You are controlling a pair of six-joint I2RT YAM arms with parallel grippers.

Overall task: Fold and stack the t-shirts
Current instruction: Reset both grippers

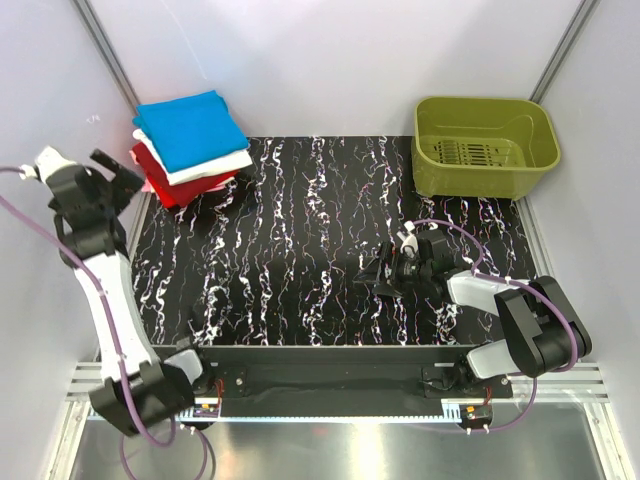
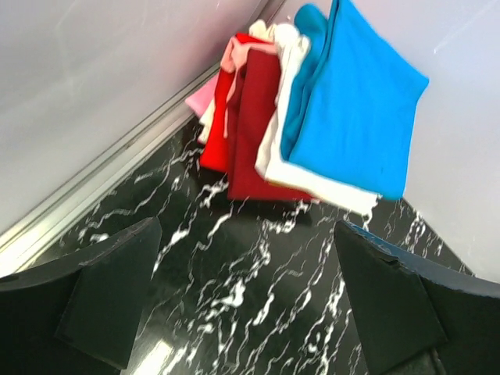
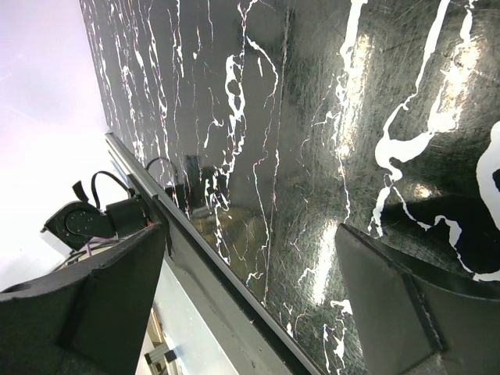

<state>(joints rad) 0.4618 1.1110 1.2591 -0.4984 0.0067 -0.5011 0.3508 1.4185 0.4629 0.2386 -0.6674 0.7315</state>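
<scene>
The shirts: all folded and piled in the far left corner of the surface [image 1: 300, 250], with the turquoise t-shirt [image 1: 190, 130] on top, the white t-shirt [image 1: 215, 165] under it and red layers below that.
Stack shape: the pile [image 2: 312, 133] is fanned rather than square, each lower layer stepping out past the one above. A pink edge [image 2: 205, 101] peeks out by the red, and I can't tell what it belongs to.
Left arm: the left gripper [image 1: 115, 170] hangs raised just beside the pile, jaws spread wide with nothing between them. Its own camera looks across a bare strip of surface at the shirts.
Right arm: the right gripper [image 1: 385, 272] sits low over the surface right of centre, well apart from the pile. It is likewise released and holding nothing.
Step in hand: to my eye the folding and stacking look finished, and both arms seem clear of the cloth.
Next move: probably only drawing the arms back to rest. The left one should lift away without brushing the fanned edges.
Far right corner: the olive-green basket [image 1: 470, 180] shows its slotted floor, with no cloth in it that I can see.
Underneath: glossy black surface veined with white, catching the light.
Room: pale walls [image 1: 330, 60] on three sides, metal struts [image 1: 105, 50] running up the corners, and a metal rail [image 1: 330, 395] at the near edge by the arm bases.
</scene>
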